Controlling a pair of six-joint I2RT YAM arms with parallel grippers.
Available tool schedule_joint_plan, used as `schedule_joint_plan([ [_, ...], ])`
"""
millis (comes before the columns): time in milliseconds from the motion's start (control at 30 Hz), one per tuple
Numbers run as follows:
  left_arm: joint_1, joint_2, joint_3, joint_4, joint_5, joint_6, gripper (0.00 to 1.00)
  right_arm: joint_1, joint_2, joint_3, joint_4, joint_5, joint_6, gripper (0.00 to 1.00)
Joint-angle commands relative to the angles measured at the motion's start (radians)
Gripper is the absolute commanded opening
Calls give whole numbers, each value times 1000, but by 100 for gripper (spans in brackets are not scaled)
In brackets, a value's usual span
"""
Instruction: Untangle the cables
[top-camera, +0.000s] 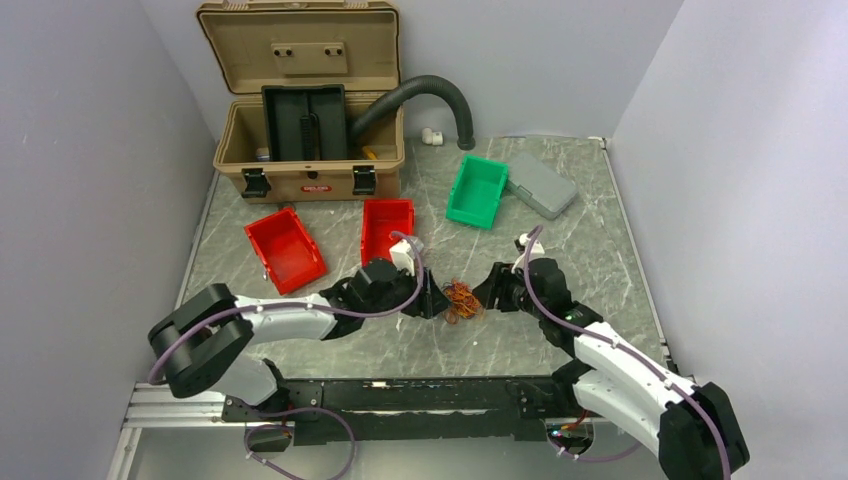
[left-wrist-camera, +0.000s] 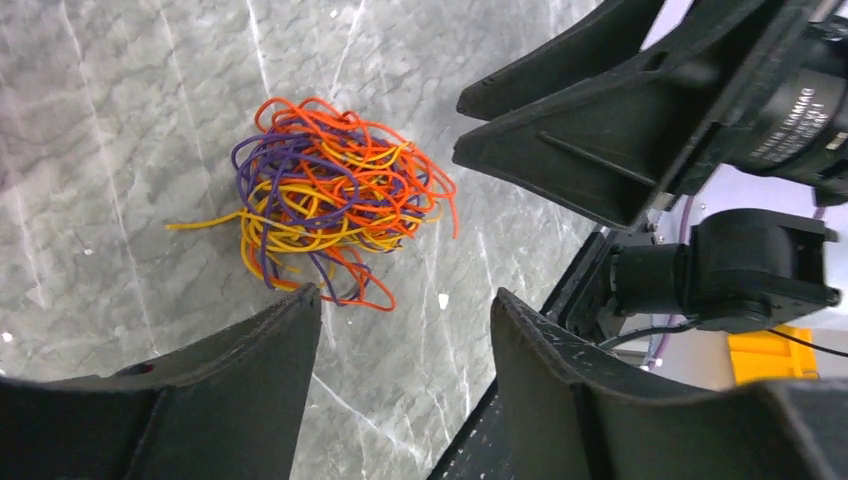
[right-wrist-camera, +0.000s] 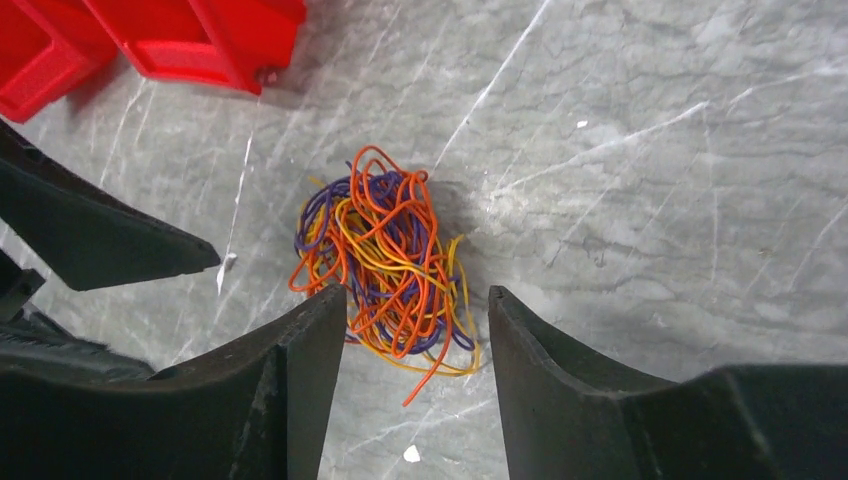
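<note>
Overhead only: toolbox (top-camera: 310, 130) behind cables (top-camera: 462, 298).

Left pincer (left-wrist-camera: 405, 295), right pincer (right-wrist-camera: 415, 292) both agape, tips facing, low

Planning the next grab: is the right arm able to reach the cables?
Probably yes: the right pincer, open, hangs just over the cables, which lie loose on the table with nothing between.

One tangle of cables (top-camera: 462, 299) lies near the centre. There are two red bins, the left red bin (top-camera: 285, 250) and the right red bin (top-camera: 386, 228). One green bin (top-camera: 477, 190) and one grey case (top-camera: 541, 184) sit far right. One tan toolbox (top-camera: 300, 40) and one black hose (top-camera: 420, 95) stand far.
</note>
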Motion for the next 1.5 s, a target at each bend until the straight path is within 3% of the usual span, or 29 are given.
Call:
schedule_joint_plan([
  [0,-21,66,10,53,-53,-103,65,2,35,18,55,-85,-21,56],
  [133,-31,142,14,64,-63,-138,64,2,103,6,104,-132,-6,51],
  [233,-35,192,35,65,-63,-140,64,3,142,-4,140,-164,13,39],
  [333,-37,229,69,30,-69,-134,65,3,156,-18,165,-180,34,38],
  [433,-38,245,69,44,-80,-128,63,3,158,-29,171,-186,47,28],
  [633,-38,295,138,-21,-85,-93,59,4,163,-52,196,-219,70,23],
  [667,-38,296,139,-22,-91,-88,53,4,159,-49,187,-217,67,15],
  [767,-38,288,131,-29,-122,-67,18,4,120,-45,146,-183,62,3],
  [833,-37,270,124,-54,-137,-58,0,3,85,-37,99,-114,66,0],
  [1167,-33,45,-7,-175,-194,-10,0,1,-184,-6,-241,424,178,0],
  [1467,-24,-91,-53,-281,-188,44,0,0,-204,49,-348,634,261,0],
])
